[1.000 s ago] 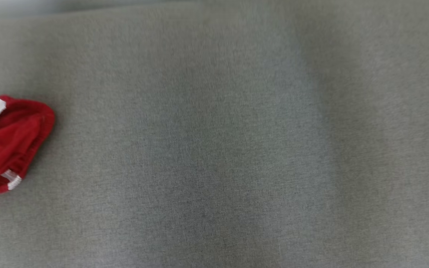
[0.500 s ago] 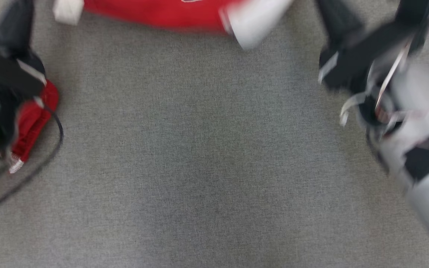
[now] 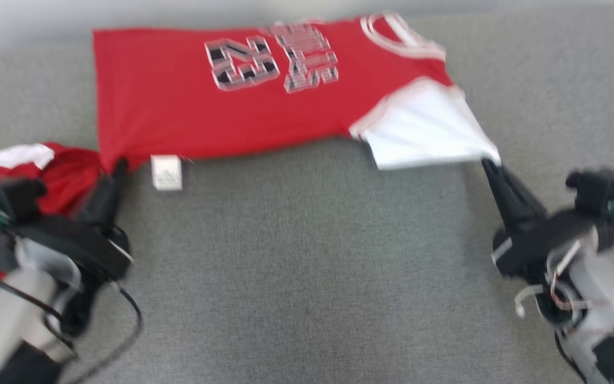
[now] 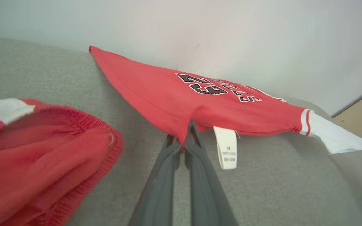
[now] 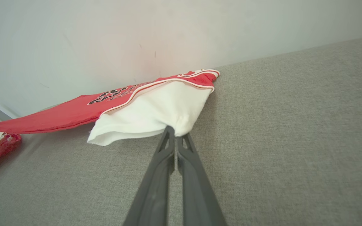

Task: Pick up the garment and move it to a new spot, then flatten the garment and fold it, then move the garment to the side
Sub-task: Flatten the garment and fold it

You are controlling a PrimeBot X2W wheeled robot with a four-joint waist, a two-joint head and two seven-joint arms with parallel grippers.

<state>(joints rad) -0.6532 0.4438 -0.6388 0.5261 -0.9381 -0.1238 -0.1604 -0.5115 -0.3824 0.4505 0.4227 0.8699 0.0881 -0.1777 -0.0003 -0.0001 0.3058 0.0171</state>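
The left gripper (image 4: 184, 138) is noted with jaws pressed together, clamped on a red hem corner of the garment (image 3: 190, 106). The right gripper (image 5: 174, 131) is likewise closed, clamped on the tip of the white sleeve (image 5: 156, 113). From both tips the garment is held stretched and spread out ahead, toward the wall (image 5: 137, 37), over the grey surface (image 3: 307, 266).

A care label (image 4: 226, 147) hangs from the hem just beside the left tips; its print cannot be read. A second red bundle (image 4: 42, 150) lies outboard of the left gripper.

The cloth is judged light, soft and limp; sagging between holds is expected, and a shallow pinch could slip. Corners and hems are judged the best holds.

The chest numerals read 23; the adjoining word is not legible
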